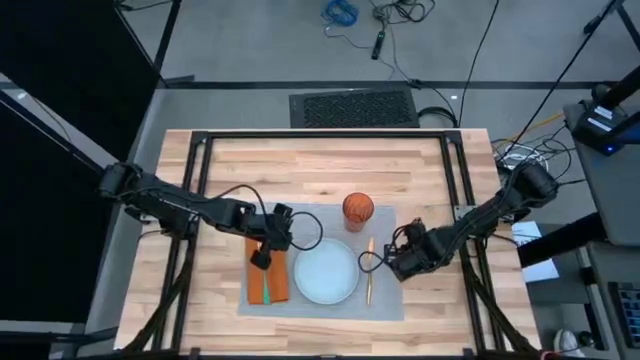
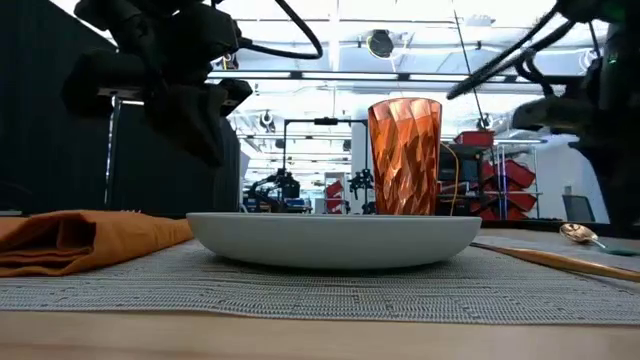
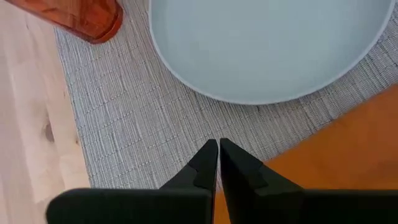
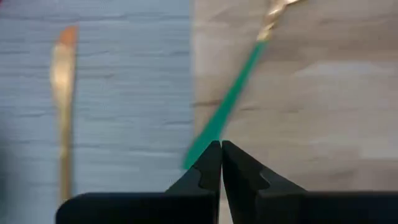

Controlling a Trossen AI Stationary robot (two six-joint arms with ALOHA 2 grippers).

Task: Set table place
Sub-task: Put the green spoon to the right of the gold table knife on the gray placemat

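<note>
Grey floor (image 1: 250,40) surrounds the work area, dark floor grate (image 1: 353,107) at top centre, blue cable coil (image 1: 340,12) and loose black cables along the top edge. Black curtain (image 1: 60,60) fills upper left. Low view: bright white ceiling lights (image 2: 330,40), red shelving (image 2: 500,185) at right.

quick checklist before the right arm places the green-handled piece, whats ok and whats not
1. Right gripper grip: not ok. Fingers shut on nothing; the green-handled gold piece lies on the table.
2. Which piece it is: cannot tell; its head is cut off in the right wrist view.
3. Landing spot on the placemat: ok. Bare cloth shows right of the knife.
4. Plate centred on the placemat: ok.
5. Tumbler upright behind the plate: ok.
6. Left gripper out of the way: ok. It is shut and empty at the napkin, on the plate's left side.
</note>
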